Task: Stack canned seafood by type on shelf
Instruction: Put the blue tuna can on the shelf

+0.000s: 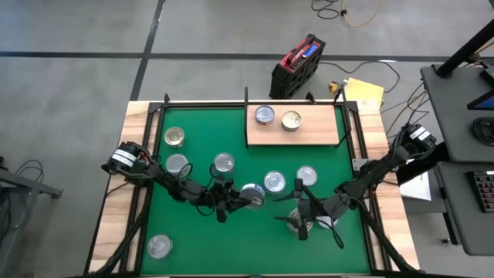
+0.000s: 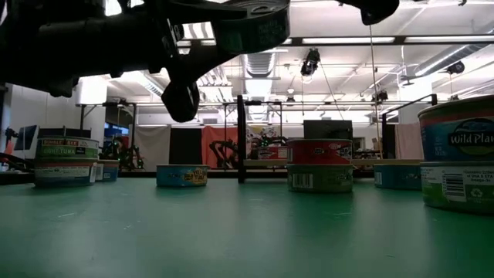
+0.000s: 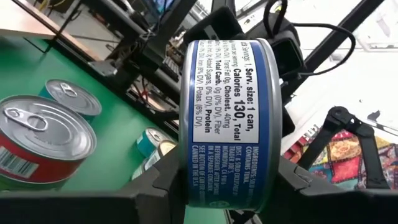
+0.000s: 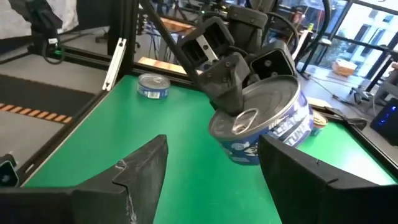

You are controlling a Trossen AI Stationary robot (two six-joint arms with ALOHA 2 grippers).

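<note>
Holding a blue-sided can (image 1: 252, 194) off the mat, the left gripper (image 1: 235, 199) sits just left of centre in the overhead shot, fingers clamped on the can's flat ends so the label wraps between them. Loose tins dot the left half of the frame, one alone in the lower left corner (image 1: 160, 246). Right of centre, the right gripper (image 1: 302, 218) hovers low over another can (image 1: 305, 225), fingers part open with the held can ahead of them in its wrist view. The shelf (image 1: 309, 133) is up top, centre-right, with only two cans (image 1: 265, 115) on it so far.

My worry: the two grippers are close together, so if the right one drops for its tin while the left swings toward the shelf, they could clip each other. The held can is also gripped edge-on, so setting it down flat needs a wrist turn.

Surface is a green mat (image 1: 201, 239) inside a wooden frame; the room behind looks like a lab with ceiling strip lights.
</note>
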